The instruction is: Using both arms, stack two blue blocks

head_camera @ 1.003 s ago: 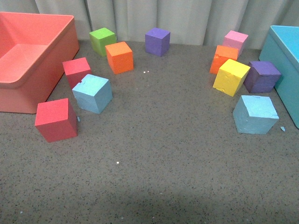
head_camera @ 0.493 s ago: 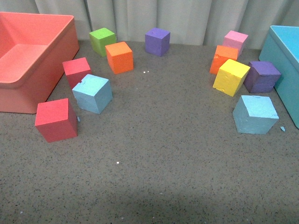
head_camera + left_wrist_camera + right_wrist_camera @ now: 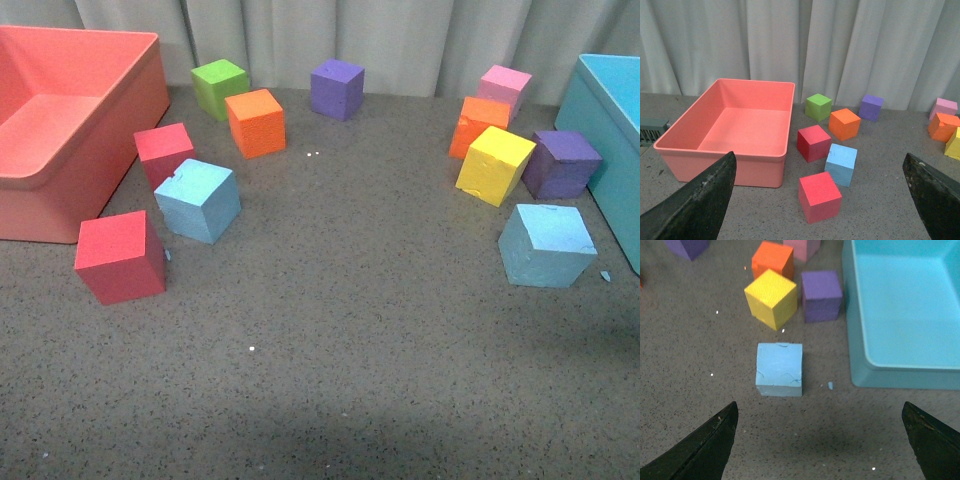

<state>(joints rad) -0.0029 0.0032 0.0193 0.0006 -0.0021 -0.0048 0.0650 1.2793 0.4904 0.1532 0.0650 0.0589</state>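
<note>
Ahead of the right pincer (image 3: 820, 415), whose fingers are spread wide and hold nothing, the grey table (image 3: 700, 350) lies bare right up to a blue block (image 3: 779, 369). That block sits on the table, clear of both fingers and off the gap's midline, toward the finger farther from the teal bin (image 3: 900, 377). The bin's wall runs close beside the block with a strip of table and a blue crumb (image 3: 830, 385) between them. Beyond the block, a yellow cube (image 3: 771, 298) and a purple cube (image 3: 822, 295) stand near but apart from it.

The left pincer (image 3: 819, 170) is likewise spread and empty. Ahead of its gap a red cube (image 3: 819, 196) comes first. The other blue block (image 3: 841, 164) lies just past it, with a second red cube (image 3: 813, 143) just beside its far corner. The red bin (image 3: 740, 170) stands to the side of this cluster, ahead of one finger; toward the other finger the table is open.

The front view shows neither arm, but only there do both blocks appear together: the left one (image 3: 198, 200) and the right one (image 3: 547, 245) are well apart, with a broad bare stretch of table between and in front of them. Each wrist view shows only its own block. The front view also shows the red bin (image 3: 60, 180) and the teal bin (image 3: 610, 130) closing the table's two sides.
</note>
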